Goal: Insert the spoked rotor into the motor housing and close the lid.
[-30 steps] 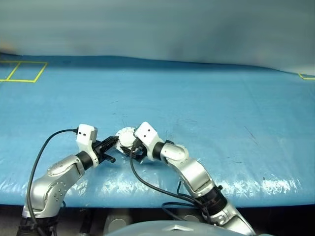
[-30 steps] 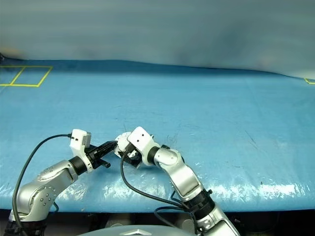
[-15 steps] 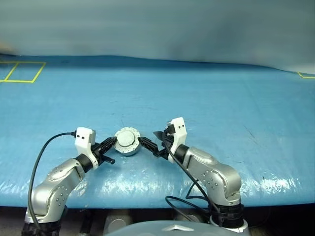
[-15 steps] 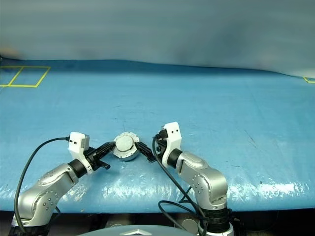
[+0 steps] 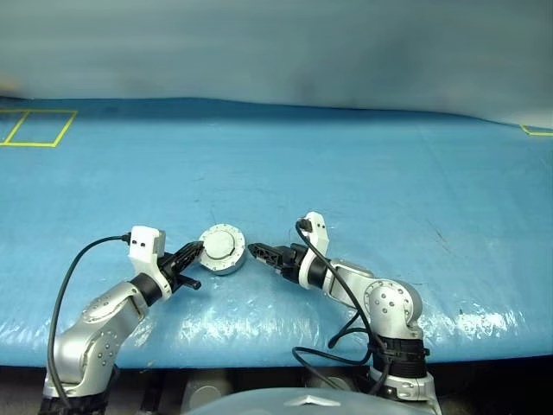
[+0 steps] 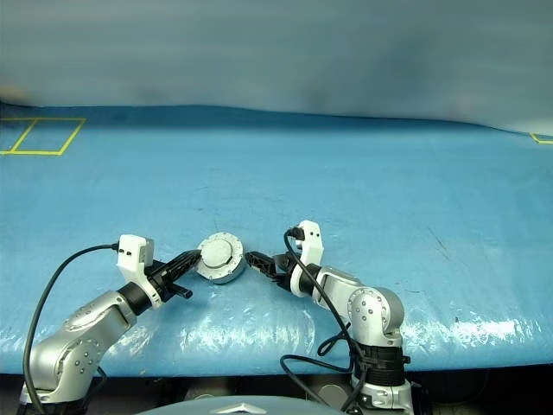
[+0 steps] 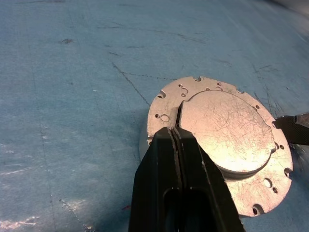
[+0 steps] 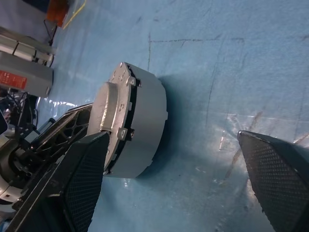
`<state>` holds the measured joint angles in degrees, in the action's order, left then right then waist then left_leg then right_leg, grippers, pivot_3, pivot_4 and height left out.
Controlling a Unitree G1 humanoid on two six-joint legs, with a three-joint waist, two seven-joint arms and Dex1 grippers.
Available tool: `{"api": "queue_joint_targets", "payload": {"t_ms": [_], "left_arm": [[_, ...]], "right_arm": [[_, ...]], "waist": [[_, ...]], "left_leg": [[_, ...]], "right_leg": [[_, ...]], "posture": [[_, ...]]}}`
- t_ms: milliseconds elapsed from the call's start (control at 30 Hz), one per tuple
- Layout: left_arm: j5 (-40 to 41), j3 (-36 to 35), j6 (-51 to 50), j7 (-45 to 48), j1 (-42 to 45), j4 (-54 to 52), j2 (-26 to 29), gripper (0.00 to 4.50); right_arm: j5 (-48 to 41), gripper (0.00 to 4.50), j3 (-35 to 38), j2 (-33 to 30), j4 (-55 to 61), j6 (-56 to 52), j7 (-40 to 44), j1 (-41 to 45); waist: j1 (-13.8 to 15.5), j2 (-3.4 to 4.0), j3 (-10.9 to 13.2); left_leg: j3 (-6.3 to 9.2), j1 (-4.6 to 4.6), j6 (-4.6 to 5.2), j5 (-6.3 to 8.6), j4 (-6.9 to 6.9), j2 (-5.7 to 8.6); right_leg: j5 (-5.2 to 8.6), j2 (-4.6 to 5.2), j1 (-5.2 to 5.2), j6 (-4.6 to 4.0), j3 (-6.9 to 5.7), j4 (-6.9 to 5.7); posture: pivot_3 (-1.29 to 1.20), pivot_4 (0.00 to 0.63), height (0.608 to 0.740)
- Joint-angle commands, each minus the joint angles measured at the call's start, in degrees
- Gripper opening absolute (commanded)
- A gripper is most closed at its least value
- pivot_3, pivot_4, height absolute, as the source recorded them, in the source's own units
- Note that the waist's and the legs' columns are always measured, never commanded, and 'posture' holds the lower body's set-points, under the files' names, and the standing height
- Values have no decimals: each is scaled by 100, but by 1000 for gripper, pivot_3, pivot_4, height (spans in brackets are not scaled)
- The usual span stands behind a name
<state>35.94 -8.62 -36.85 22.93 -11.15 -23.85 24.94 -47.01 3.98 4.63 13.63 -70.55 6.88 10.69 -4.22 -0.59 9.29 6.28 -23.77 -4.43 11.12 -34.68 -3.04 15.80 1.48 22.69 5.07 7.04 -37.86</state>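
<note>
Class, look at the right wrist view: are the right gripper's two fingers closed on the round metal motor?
No. The right gripper stands wide open, its fingers spread apart, with the motor lying free on the blue table.

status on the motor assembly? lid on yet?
Done, by the look of it: the lid sits flat on the motor housing, so the spoked rotor would be hidden inside. In hand: the shut left gripper rests on the lid's edge; the open right gripper is just beside the housing. Left: confirming the lid is fully seated.

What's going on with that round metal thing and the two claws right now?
Left claw shut, tips on the flat grey-silver lid. Right claw open, beside it. Lid sits on round silvery motor housing. Blue table, no obstruction.
</note>
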Motion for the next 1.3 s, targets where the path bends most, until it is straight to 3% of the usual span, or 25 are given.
{"api": "queue_joint_targets", "payload": {"t_ms": [33,400,533,800,1133,1233,1300], "left_arm": [[-74,112,-142,-22,-118,-8,-34,0],[-124,103,-101,-19,-194,2,-38,0],[-150,104,-91,-9,-207,3,-56,0],[-195,87,-83,37,-250,21,-101,0],[166,-261,-236,-68,-17,59,-364,0],[578,-675,-335,-289,135,-41,-609,567],[721,-847,-370,-389,190,-141,-679,1218]], "right_arm": [[-470,4477,16,1118,-374,-85,-245,158],[-1351,4477,-196,1139,-1283,252,-669,432],[-1692,3681,-27,1193,-1584,233,-899,457],[-2145,1200,-86,1070,-1615,-8,-1182,364],[-2276,1144,-115,948,-1557,-13,-1399,271],[-2362,1144,-33,995,-1512,113,-1460,260],[-2440,1144,26,1013,-1479,206,-1504,260]], "waist": [[-15,1,0],[-37,6,2],[-42,10,5],[-32,15,4],[-42,16,4],[-46,16,5],[-48,14,6]], "left_leg": [[0,0,0,0,1,0],[0,-2,1,0,7,0],[0,-2,1,0,7,-1],[3,-9,3,-1,30,0],[2,-9,3,-1,42,-1],[2,-11,3,-2,46,-1],[3,-21,3,-2,47,-2]], "right_leg": [[0,0,0,0,0,0],[0,-1,2,0,0,3],[0,-2,5,-1,0,1],[3,-3,-5,-5,-1,1],[6,-4,-4,-10,-1,3],[6,-4,-2,-10,-1,3],[3,-5,6,-4,-2,2]], "posture": [[0,150,740],[0,150,740],[0,150,740],[0,150,740],[0,150,740],[0,150,740],[0,150,740]]}}
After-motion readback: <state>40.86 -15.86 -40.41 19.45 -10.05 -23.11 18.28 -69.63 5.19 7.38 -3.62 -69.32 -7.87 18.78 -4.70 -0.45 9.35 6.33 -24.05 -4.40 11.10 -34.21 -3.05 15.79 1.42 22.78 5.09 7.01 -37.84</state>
